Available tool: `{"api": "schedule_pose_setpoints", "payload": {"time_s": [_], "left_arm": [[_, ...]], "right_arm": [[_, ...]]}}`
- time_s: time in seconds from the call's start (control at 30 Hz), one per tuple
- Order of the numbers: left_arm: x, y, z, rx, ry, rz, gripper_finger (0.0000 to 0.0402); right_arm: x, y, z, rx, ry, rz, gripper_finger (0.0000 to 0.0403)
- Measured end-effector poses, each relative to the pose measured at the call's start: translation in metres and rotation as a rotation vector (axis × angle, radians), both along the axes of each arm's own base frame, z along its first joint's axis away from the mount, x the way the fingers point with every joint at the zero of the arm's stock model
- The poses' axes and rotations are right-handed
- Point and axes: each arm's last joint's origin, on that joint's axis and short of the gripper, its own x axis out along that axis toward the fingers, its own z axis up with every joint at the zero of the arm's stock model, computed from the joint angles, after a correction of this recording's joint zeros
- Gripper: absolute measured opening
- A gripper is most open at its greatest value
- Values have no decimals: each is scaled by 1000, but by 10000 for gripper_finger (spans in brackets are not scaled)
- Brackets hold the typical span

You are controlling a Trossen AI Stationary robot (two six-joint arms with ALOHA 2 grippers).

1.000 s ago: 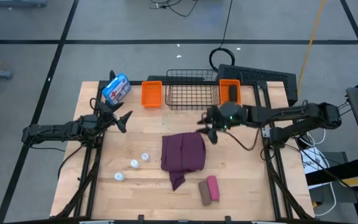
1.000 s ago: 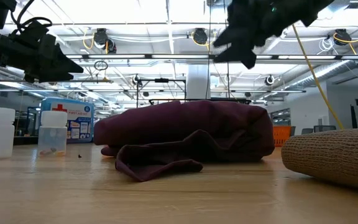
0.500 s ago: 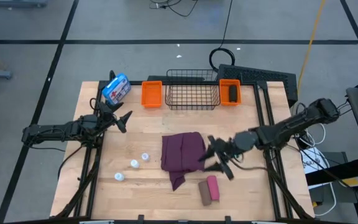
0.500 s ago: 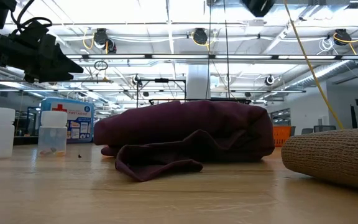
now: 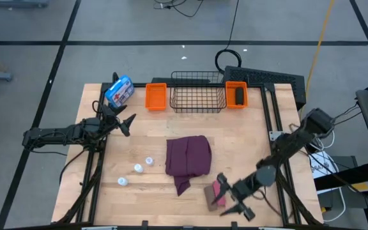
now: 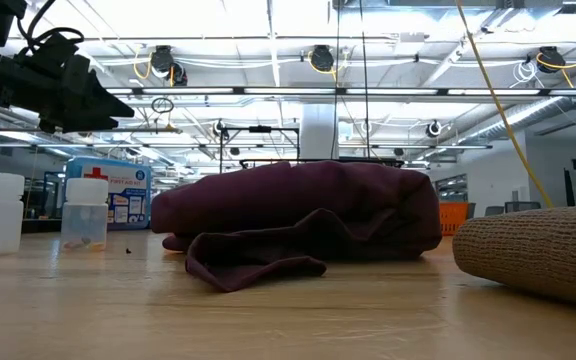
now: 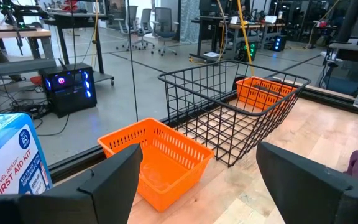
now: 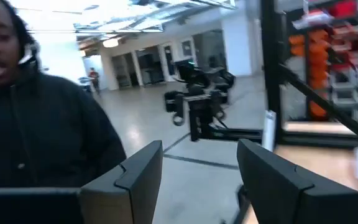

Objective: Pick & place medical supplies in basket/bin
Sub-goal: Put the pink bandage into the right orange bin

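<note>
From above, the right gripper (image 5: pixel 227 195) sits at the near right of the table, just beside the pink roll (image 5: pixel 219 190) and the brown roll (image 5: pixel 209 198), its jaws released and holding nothing. The maroon cloth (image 5: pixel 188 157) lies at the table's middle, and three white vials (image 5: pixel 137 168) stand to its left. At the far edge, the black wire basket (image 5: pixel 199 99) stands between two orange bins (image 5: pixel 156 96); the right one holds a dark roll (image 5: pixel 239 95). The left gripper (image 5: pixel 125 121) waits over the far left, jaws apart and empty, near the blue first-aid pouch (image 5: pixel 119 90).

At table height, the cloth (image 6: pixel 298 218) fills the middle, the brown roll (image 6: pixel 533 255) lies at right, and a vial (image 6: pixel 85 213) stands at left.

The left wrist view looks past parted fingers (image 7: pixel 114 180) at the basket (image 7: pixel 229 112) and an orange bin (image 7: pixel 157 158).

The right wrist view shows parted fingers (image 8: pixel 138 171) and a person beyond the table.

The step in hand looks like reaching for a roll; next, the jaws must straddle one and clench.
</note>
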Motion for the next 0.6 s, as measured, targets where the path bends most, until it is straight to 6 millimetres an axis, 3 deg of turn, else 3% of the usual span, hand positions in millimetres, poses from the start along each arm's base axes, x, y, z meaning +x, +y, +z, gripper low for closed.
{"api": "schedule_pose_setpoints", "payload": {"time_s": [0.13, 0.3, 0.43, 0.6], "left_arm": [[0, 0, 0, 0, 0, 0, 324], [0, 0, 0, 0, 2, 0, 324], [0, 0, 0, 0, 1, 0, 324], [0, 0, 0, 0, 0, 0, 324]], "right_arm": [[16, 20, 3, -26, 77, -83, 196], [33, 28, 27, -103, 433, -345, 196], [31, 20, 36, -73, 787, -514, 196], [17, 0, 16, 81, 1130, -731, 196]]}}
